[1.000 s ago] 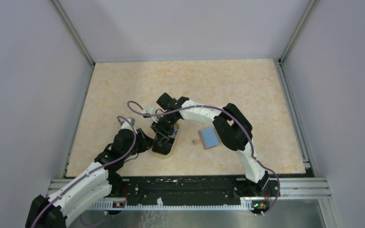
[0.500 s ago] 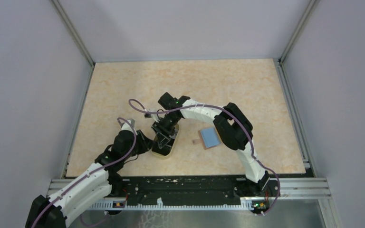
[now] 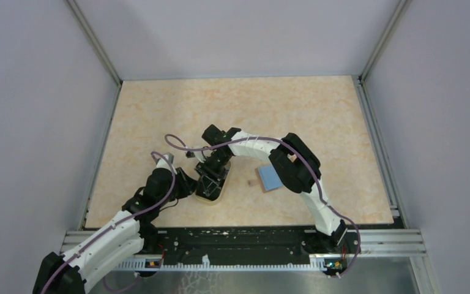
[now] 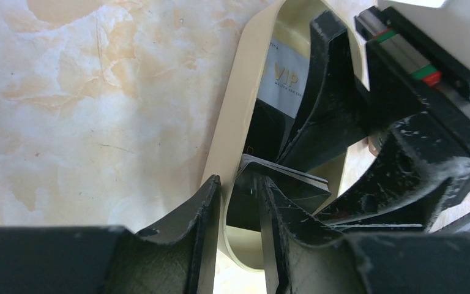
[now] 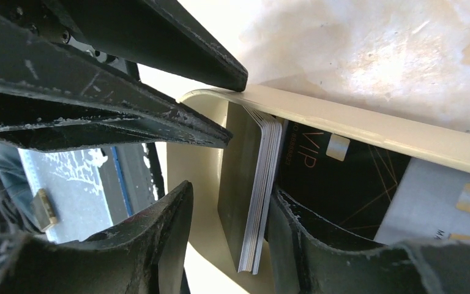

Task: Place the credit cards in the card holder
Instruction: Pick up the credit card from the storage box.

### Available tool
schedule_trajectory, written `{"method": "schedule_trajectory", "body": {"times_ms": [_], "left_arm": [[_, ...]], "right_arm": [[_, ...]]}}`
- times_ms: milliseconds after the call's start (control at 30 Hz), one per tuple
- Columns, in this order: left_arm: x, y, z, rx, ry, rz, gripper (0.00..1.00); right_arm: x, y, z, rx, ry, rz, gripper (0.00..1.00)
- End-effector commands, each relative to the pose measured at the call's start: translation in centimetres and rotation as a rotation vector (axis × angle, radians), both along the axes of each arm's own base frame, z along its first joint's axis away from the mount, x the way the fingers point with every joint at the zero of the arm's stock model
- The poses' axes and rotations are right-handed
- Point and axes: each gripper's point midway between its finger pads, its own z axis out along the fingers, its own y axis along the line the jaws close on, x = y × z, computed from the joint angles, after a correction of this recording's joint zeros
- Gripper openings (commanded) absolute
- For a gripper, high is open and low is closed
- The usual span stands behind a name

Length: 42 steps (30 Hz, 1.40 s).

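Right claw (image 5: 231, 196) stands apart astride an on-edge stack of credit cards (image 5: 258, 184) inside the dish (image 4: 245, 104), a gap showing on one side. Left claw (image 4: 237, 202) straddles the dish rim, fingers nearly together (whether it pinches, I cannot tell). Card holder (image 3: 270, 177) lies open on the surface (image 3: 251, 110), beside the dish
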Motion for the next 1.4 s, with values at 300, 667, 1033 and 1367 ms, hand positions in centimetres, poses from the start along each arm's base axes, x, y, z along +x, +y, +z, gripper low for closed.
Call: {"method": "schedule_trajectory", "body": {"times_ms": [300, 667, 1033, 1367], "left_arm": [[0.1, -0.2, 1.0, -0.029, -0.030, -0.002, 0.35], [0.1, 0.0, 1.3, -0.021, -0.038, 0.002, 0.35], [0.1, 0.2, 1.6, -0.018, -0.045, 0.005, 0.36], [0.0, 0.1, 1.7, -0.019, -0.046, 0.000, 0.35]], "right_arm": [[-0.3, 1.2, 1.9, 0.063, 0.036, -0.001, 0.34], [1.5, 0.4, 3.2, 0.099, 0.070, -0.039, 0.38], [2.8, -0.2, 3.2, 0.105, 0.068, -0.072, 0.36], [4.3, -0.6, 3.3, 0.115, 0.049, -0.113, 0.20]]}}
